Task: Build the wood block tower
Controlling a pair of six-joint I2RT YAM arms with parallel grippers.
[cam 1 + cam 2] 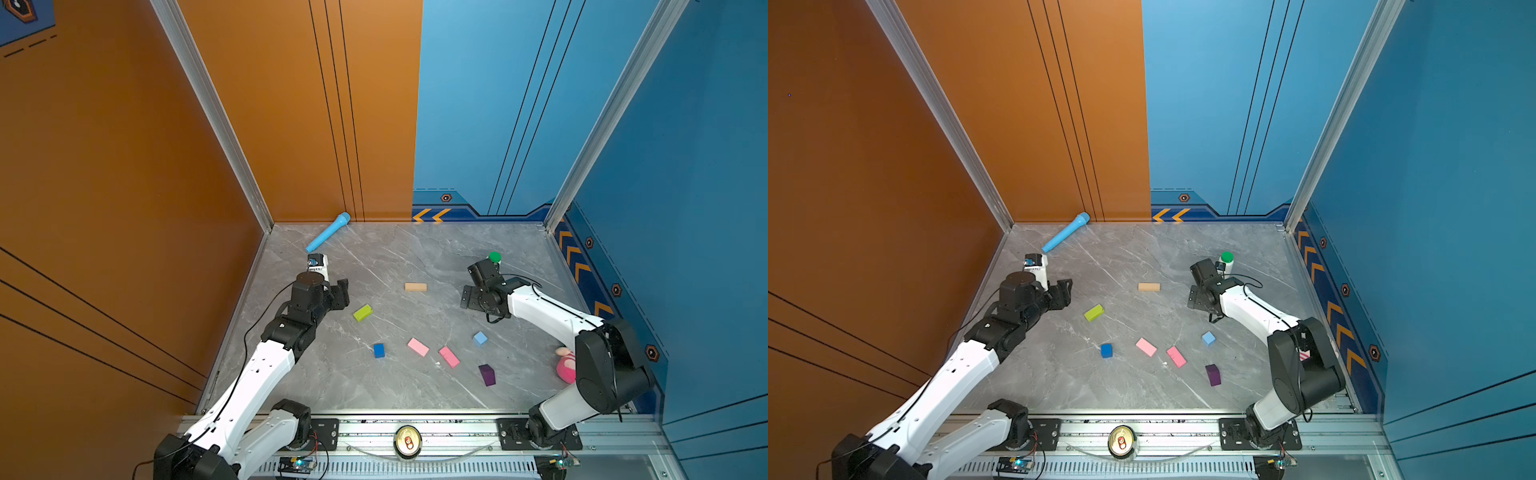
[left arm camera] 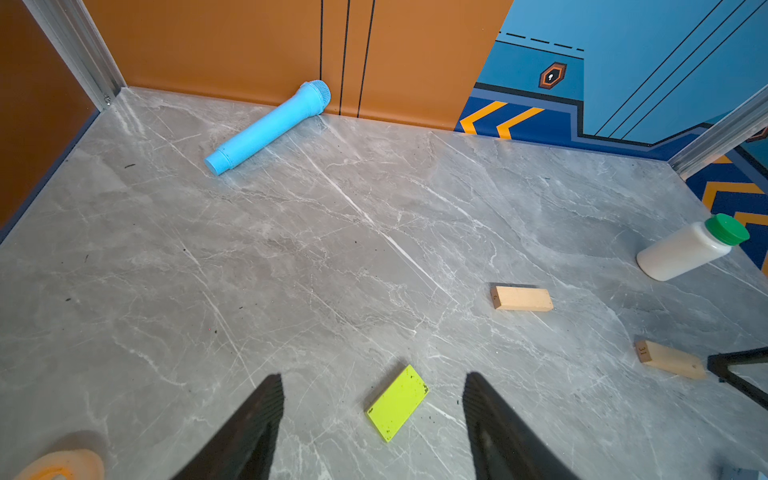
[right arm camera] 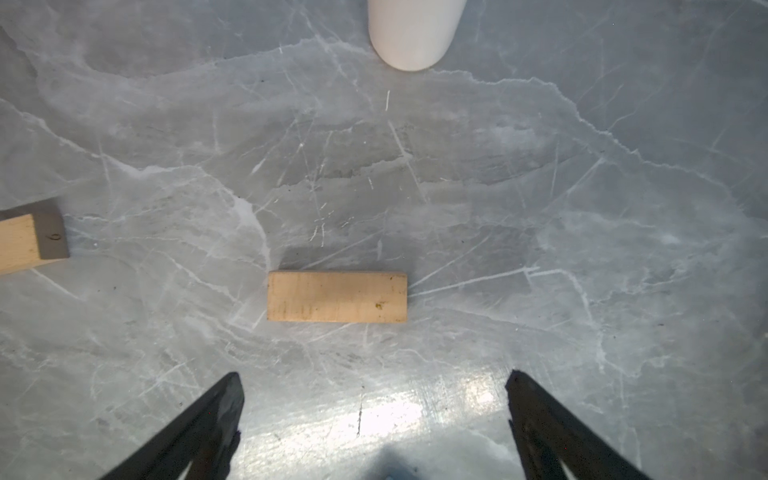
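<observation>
Drinks can [image 1: 407, 441] nearest us; beyond it wood blocks [image 1: 417, 347] lie loose, nothing stacked.
In both top views tan bar [image 1: 1149, 286] sits at the scatter's 12 o'clock. Left wrist: left gripper [image 2: 372, 375] spread, empty, near lime-green bar [image 2: 397, 402]. Right wrist: right gripper [image 3: 373, 373] wide, empty, facing second tan bar [image 3: 337, 296]. We judge these light, rigid; pinch long sides.
</observation>
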